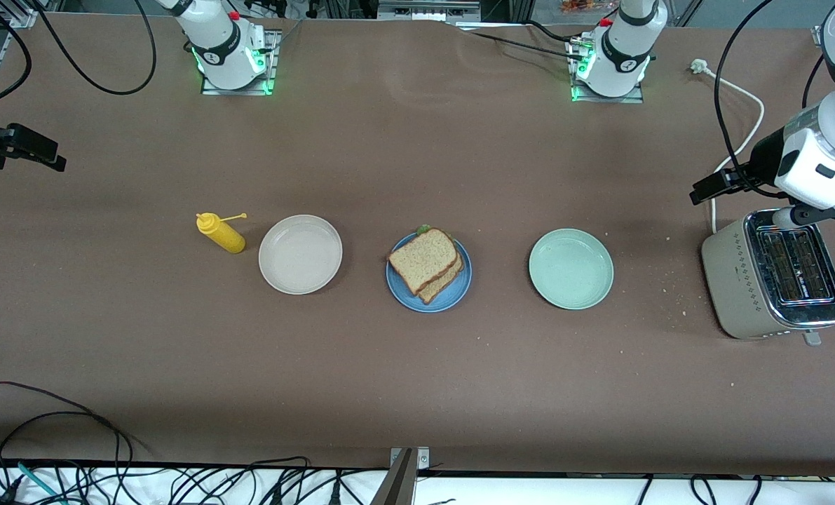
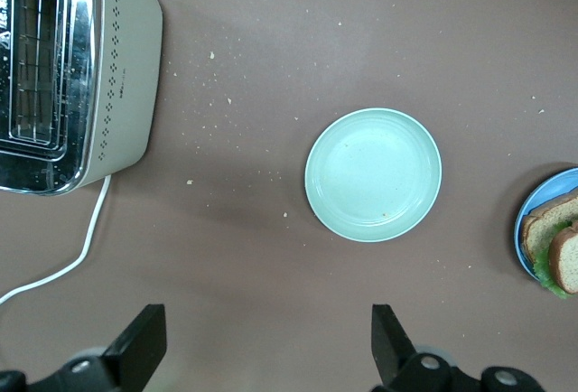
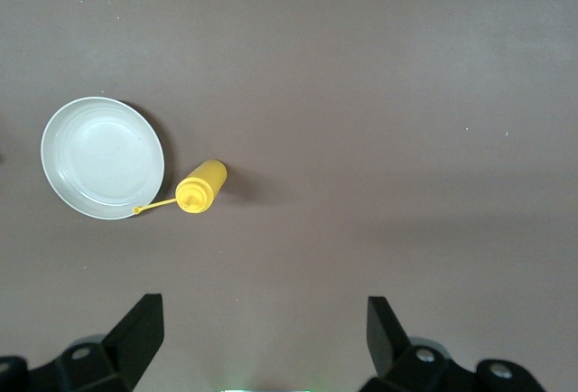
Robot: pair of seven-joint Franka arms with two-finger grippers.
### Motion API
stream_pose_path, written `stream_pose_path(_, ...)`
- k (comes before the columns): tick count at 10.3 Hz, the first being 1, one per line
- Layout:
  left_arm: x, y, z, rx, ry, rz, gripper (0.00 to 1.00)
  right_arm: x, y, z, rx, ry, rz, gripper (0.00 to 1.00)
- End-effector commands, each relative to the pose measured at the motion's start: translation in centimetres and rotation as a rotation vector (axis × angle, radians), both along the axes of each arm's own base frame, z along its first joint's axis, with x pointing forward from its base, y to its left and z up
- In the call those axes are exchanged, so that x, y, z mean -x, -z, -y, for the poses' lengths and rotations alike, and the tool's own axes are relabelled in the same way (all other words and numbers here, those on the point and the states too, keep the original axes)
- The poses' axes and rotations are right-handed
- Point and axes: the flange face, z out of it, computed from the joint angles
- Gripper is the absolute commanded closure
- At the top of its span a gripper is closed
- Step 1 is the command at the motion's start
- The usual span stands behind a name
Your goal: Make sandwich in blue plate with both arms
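Note:
The sandwich (image 1: 425, 263) lies on the blue plate (image 1: 453, 294) in the middle of the table: two brown bread slices stacked slightly askew, with a bit of green lettuce (image 1: 424, 229) peeking out at the edge farther from the front camera. Its edge and the blue plate (image 2: 527, 222) also show in the left wrist view. My left gripper (image 1: 706, 191) hangs open and empty high over the table beside the toaster; its fingers (image 2: 149, 329) stand wide apart. My right gripper (image 1: 38, 156) hangs open and empty high over the right arm's end of the table, with nothing between its fingers (image 3: 144, 320).
A beige-white plate (image 1: 300, 254) and a yellow squeeze bottle (image 1: 221, 233) stand toward the right arm's end. A mint-green plate (image 1: 571, 268) and a cream toaster (image 1: 775, 277) with its white cord stand toward the left arm's end. Crumbs lie between plate and toaster.

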Motion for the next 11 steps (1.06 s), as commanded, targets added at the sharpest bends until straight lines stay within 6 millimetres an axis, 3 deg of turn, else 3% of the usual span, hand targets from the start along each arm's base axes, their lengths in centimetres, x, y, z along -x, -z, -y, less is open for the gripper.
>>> stream_pose_path(1, 0.5, -0.2, -0.2, 0.019, 0.122, 0.02, 0.0, 0.1, -1.0, -0.2, 0.012, -0.001, 0.001, 0.0)
stream_pose_path(4, 0.5, -0.2, -1.4, -0.091, 0.157, 0.017, 0.02, 0.2, -0.9, -0.1, 0.013, -0.003, 0.0, 0.0)
stream_pose_path(11, -0.2, 0.0, -2.6, -0.079, 0.13, 0.016, 0.0, 0.2, -0.9, -0.1, 0.012, -0.001, -0.002, 0.0)
